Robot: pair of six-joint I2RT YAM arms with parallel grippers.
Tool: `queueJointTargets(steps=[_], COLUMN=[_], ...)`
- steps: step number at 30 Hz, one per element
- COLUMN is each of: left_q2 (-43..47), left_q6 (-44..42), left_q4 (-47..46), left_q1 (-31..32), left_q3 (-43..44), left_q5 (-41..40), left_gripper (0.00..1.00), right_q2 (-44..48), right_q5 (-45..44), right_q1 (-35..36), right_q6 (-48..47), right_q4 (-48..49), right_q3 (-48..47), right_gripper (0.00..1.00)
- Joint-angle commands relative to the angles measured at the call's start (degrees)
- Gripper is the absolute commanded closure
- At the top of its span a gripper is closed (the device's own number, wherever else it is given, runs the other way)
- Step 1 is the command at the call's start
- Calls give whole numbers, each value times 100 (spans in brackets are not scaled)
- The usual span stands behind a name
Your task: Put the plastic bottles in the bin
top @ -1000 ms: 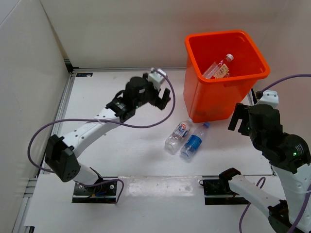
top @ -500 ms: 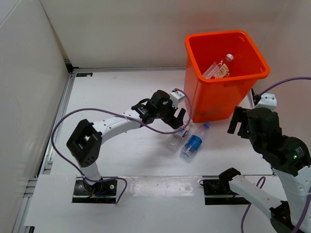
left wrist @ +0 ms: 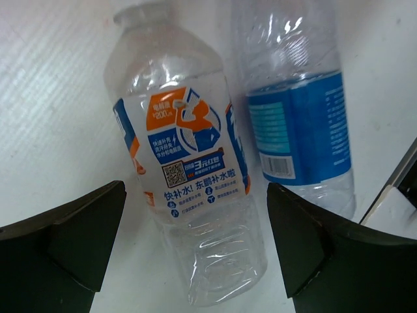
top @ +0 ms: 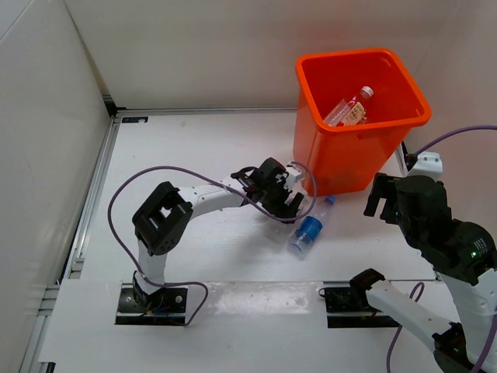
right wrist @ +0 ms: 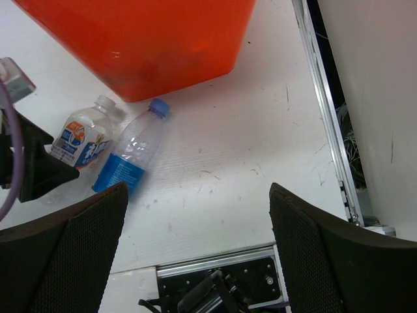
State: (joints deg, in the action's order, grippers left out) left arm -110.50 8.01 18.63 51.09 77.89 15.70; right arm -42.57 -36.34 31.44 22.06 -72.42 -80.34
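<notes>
bottle with the orange-and-blue label (left wrist: 189, 189) lies on the table (left wrist: 52, 98) between the left fingers (left wrist: 71, 241) — spread wide, gripping nothing — blue-label bottle (left wrist: 300, 130) just beside it; right fingers (right wrist: 58, 254) wide apart, empty.

The left arm (top: 210, 200) has swung from the open table left of the bin (top: 342, 163) down and to the right, bringing the left gripper (top: 281, 198) low over the white-labelled bottle (left wrist: 186, 163), jaws spread either side of it. From above, the gripper now covers most of that bottle
</notes>
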Motion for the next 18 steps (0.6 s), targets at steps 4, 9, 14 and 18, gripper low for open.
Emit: queueJointTargets(steps=[4, 9, 14, 18], left_q2=[-226, -516, -184, 290], left_q6=[183, 350, -159, -309], left_q4=[334, 518, 869, 1028], left_q1=[50, 50, -37, -511], left_q3=[306, 473, 745, 1061], left_q5=[38, 109, -671, -946], left_gripper=[0, 0, 30, 39], right_q2=[38, 47, 47, 29], right_q5=[-137, -154, -137, -119], right_q1=[90, 134, 143, 134], right_q6=[8, -18, 0, -1], right_q4=[26, -9, 26, 53], right_q3=[35, 18, 62, 97], right_gripper=[10, 10, 10, 10])
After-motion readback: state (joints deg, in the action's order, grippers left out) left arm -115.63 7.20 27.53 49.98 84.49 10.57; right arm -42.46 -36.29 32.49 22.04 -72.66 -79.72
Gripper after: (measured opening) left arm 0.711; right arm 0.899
